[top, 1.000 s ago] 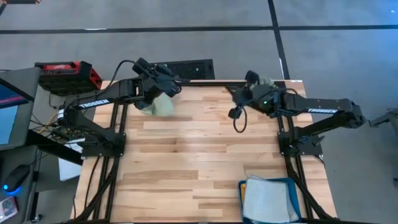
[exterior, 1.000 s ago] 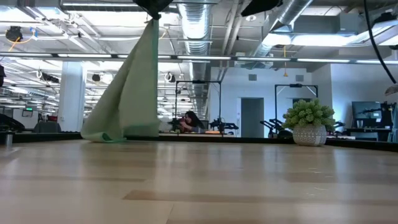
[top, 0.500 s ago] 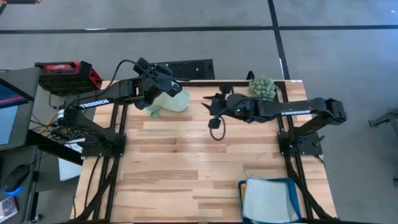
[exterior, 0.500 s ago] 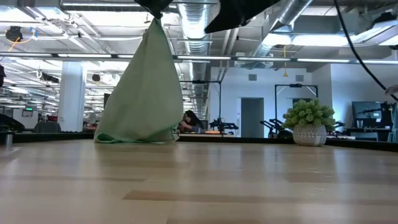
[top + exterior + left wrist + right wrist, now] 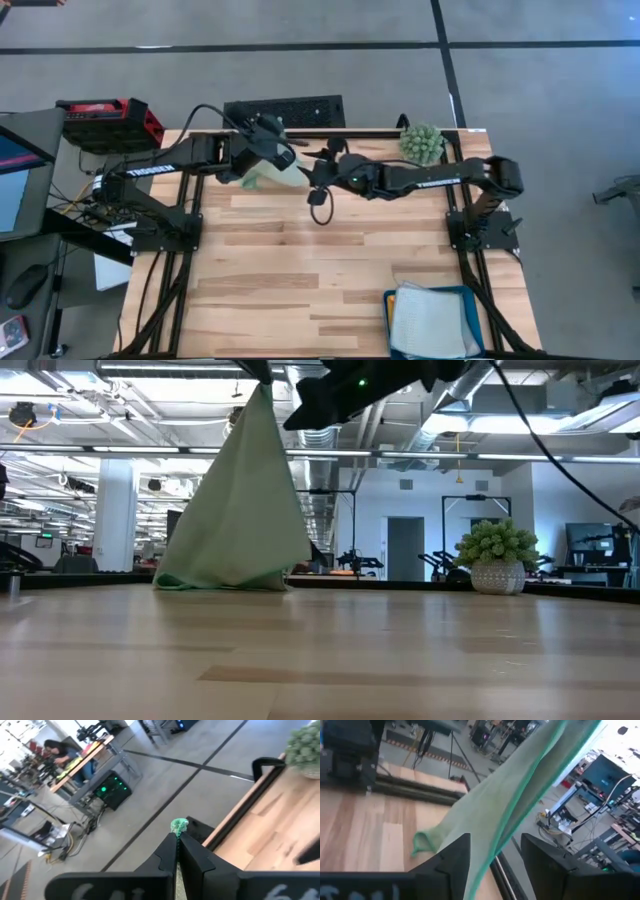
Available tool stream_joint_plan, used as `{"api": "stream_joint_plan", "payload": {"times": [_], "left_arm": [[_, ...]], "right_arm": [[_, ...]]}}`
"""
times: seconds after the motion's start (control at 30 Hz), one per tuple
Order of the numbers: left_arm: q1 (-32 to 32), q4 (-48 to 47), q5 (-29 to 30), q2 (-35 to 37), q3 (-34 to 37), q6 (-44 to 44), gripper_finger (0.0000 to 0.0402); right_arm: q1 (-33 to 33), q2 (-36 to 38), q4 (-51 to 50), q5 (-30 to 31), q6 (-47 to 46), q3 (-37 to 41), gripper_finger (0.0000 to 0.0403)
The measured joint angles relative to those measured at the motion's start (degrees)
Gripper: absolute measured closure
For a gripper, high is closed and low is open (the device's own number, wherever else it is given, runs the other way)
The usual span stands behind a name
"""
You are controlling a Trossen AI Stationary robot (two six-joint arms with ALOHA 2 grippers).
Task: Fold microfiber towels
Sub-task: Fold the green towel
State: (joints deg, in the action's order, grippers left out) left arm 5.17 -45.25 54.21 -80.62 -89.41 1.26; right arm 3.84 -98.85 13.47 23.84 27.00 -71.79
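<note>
White "TROSSEN" lettering on left arm (image 5: 165, 168)

I'm working over a pale wood-plank table (image 5: 300, 260). A light green towel (image 5: 240, 510) trails its lower edge on the boards at upper centre-left. A spiky green ball plant (image 5: 421, 143) stands at the upper right corner, a teal tray (image 5: 432, 320) with folded cloths at lower right.

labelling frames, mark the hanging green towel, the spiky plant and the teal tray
light green microfiber towel (image 5: 240, 510), low view, middle of the hanging cloth
spiky green ball plant (image 5: 421, 143), high view, its top
rigid teal rectangular tray (image 5: 468, 293), high view, far rim
</note>
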Motion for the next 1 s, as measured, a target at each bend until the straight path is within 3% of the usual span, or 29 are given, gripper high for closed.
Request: {"api": "stream_joint_plan", "payload": {"times": [0.27, 0.73, 1.0], "left_arm": [[-4.07, 0.09, 0.43, 0.0, 0.0, -0.07, 0.0402], [-5.9, 0.15, 6.21, 0.0, 0.0, -2.32, 0.0401], [-5.9, 0.17, 6.23, 0.0, 0.0, -2.52, 0.0401]], "right_arm": [[0.43, -5.62, -0.14, -0.33, 0.46, -4.99, 0.0219], [-0.08, -6.65, -16.25, -13.28, -6.76, -5.53, 0.0252], [-0.07, -9.26, -18.45, -13.69, -9.18, -5.63, 0.027]]}}
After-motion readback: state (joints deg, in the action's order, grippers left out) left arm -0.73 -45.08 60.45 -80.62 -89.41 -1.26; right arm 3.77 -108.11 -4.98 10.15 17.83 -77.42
